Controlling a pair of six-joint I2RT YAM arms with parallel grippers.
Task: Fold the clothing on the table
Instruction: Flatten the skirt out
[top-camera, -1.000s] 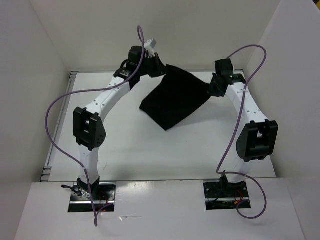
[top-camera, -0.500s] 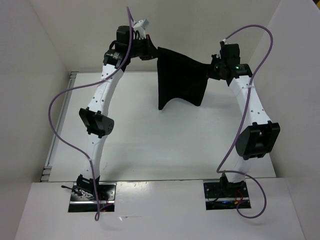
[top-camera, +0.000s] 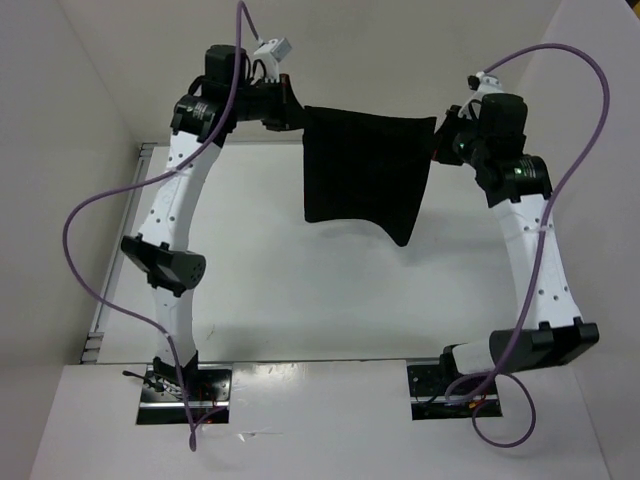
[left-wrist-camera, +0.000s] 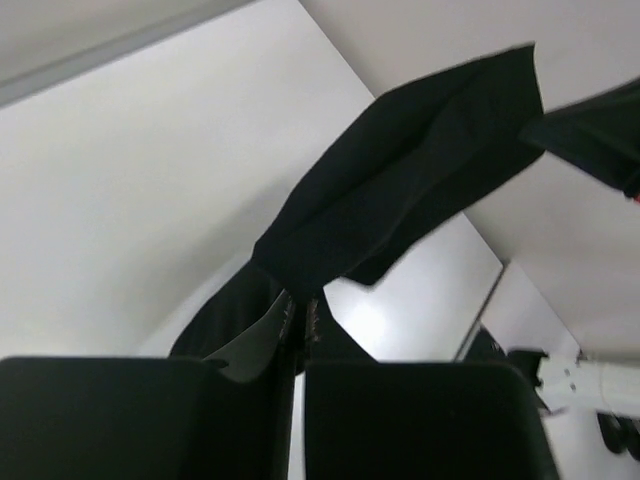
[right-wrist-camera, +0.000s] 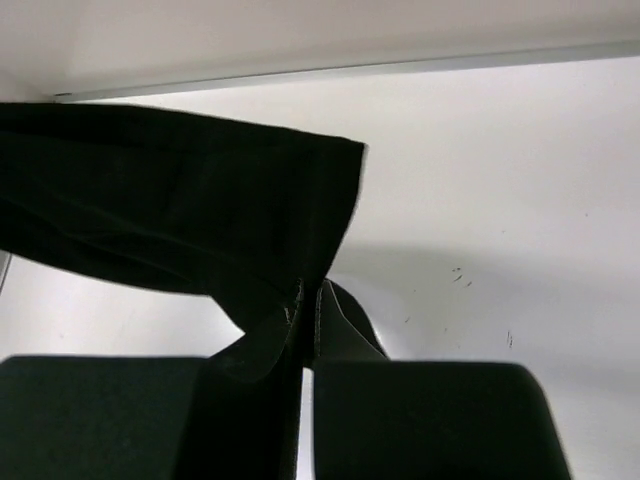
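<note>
Item: plain black limp fabric clothing (top-camera: 365, 170), hanging stretched in air over far part of white desk (top-camera: 300, 300). Top corners pinched: one in left claw (top-camera: 298, 112), other in right claw (top-camera: 441, 144), both clamped tight.

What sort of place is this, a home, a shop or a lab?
Most likely a robotics lab test cell: a white table boxed in by plain white walls, a left arm and right arm bolted at its near edge with purple cables, and black clothing hung between them.
</note>
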